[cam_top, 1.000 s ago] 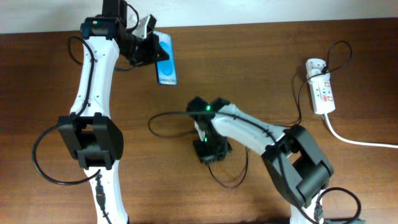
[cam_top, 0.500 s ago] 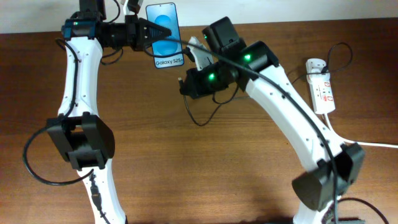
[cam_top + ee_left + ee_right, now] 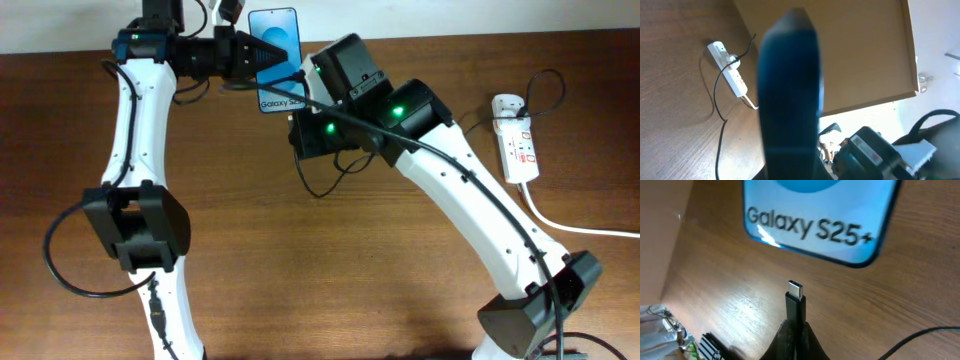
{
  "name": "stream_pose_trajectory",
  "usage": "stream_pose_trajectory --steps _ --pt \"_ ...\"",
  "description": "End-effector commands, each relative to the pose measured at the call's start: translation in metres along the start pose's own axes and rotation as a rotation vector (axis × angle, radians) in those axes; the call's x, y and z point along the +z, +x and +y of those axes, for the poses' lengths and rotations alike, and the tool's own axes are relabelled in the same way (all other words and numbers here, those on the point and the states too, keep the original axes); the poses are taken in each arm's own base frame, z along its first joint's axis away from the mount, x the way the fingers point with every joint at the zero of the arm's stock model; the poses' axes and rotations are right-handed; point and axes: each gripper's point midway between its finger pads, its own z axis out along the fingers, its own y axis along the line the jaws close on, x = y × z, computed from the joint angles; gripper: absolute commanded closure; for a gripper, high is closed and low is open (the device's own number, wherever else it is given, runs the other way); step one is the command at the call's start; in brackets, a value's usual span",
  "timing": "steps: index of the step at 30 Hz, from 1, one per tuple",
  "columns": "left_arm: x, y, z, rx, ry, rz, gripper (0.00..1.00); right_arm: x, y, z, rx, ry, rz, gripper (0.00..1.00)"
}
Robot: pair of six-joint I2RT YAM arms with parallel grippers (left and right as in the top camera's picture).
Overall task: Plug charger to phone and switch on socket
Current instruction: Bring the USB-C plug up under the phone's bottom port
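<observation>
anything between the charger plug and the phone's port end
Nothing visible. In the right wrist view the plug tip, pinched by the right gripper, points at the lower edge of the phone across an open gap; only table shows behind it.

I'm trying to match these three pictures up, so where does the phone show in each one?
Overhead: the phone is at top centre, in the left gripper.
Left wrist: the phone is probably the dark blurred slab filling the middle.
Right wrist: its lettered end is at the top, above the charger tip.
Shared landmark: the socket shows overhead at right and in left wrist at upper left; right wrist lacks it.
</observation>
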Motion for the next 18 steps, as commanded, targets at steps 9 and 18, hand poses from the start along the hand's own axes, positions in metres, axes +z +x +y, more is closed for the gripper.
stream_pose_trajectory --steps 9,18 --pt "-0.003 -0.001 -0.032 0.05 0.054 0.002 1.0 0.02 0.006 -0.001 0.026 -0.048 0.037 0.96" --pt "-0.003 -0.001 -0.032 0.049 0.054 0.002 1.0 0.027 -0.004 -0.003 0.044 -0.041 0.005 0.96"
